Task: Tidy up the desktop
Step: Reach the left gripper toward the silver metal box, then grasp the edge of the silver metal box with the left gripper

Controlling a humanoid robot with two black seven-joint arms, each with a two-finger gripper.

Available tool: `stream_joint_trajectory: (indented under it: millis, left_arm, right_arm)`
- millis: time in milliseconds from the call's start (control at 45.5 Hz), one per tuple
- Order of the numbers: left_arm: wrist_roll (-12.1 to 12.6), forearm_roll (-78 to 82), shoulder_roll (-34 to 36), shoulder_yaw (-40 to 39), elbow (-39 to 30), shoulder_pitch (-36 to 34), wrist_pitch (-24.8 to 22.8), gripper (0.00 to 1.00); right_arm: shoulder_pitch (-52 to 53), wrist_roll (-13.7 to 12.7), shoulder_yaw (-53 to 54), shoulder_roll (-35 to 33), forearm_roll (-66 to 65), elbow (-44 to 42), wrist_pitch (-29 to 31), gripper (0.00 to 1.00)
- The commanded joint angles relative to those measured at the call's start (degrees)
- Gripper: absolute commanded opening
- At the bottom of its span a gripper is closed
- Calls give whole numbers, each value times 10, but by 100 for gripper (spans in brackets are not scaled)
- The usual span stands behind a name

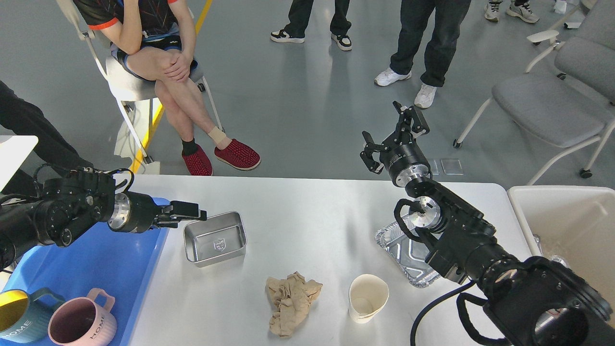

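Note:
The white desktop [312, 216] holds a small steel box [215, 239], a crumpled brown paper [290, 302], a squashed paper cup [367, 298] and a foil tray [406, 254] partly hidden under my right arm. My left gripper [192, 211] points right, just above the steel box's back-left rim. Its fingers are seen side-on, so I cannot tell their state or whether they touch the rim. My right gripper [391, 134] is raised above the desk's far edge, its fingers spread wide and empty.
A blue plastic tray [96, 259] at the left holds a pink mug [81, 322] and a teal mug [19, 317]. An off-white bin [562, 211] stands at the right. People and chairs are beyond the far edge.

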Motion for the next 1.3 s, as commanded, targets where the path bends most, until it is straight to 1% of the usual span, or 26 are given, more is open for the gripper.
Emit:
stream_joint_trajectory:
  millis: [0, 154, 285, 703, 834, 1010, 1142, 1208, 1273]
  left_arm:
    - [13, 0, 5, 1, 1, 11, -4, 96]
    - [14, 0, 36, 1, 1, 10, -11, 96]
    - [15, -2, 39, 1, 2, 15, -9, 96]
    - [15, -13, -1, -4, 17, 38, 0, 96]
    - [14, -13, -17, -4, 29, 48, 15, 95]
    - [9, -14, -28, -4, 74, 59, 29, 89]
    - [8, -19, -54, -5, 83, 63, 32, 87]
    - [9, -24, -59, -4, 83, 63, 32, 83]
    - [12, -25, -62, -3, 84, 66, 35, 75]
  right_arm:
    - [0, 0, 0, -1, 0, 0, -1, 100]
    - [0, 0, 0, -1, 0, -1, 0, 100]
    - [1, 0, 0, 0, 0, 0, -1, 100]
    - [2, 0, 1, -1, 0, 0, 0, 100]
    - [1, 0, 0, -1, 0, 0, 0, 100]
    - [0, 0, 0, -1, 0, 0, 0, 100]
    - [-1, 0, 0, -1, 0, 0, 0, 100]
    - [-1, 0, 0, -1, 0, 0, 0, 100]
    - [-2, 0, 0, -1, 0, 0, 0, 100]
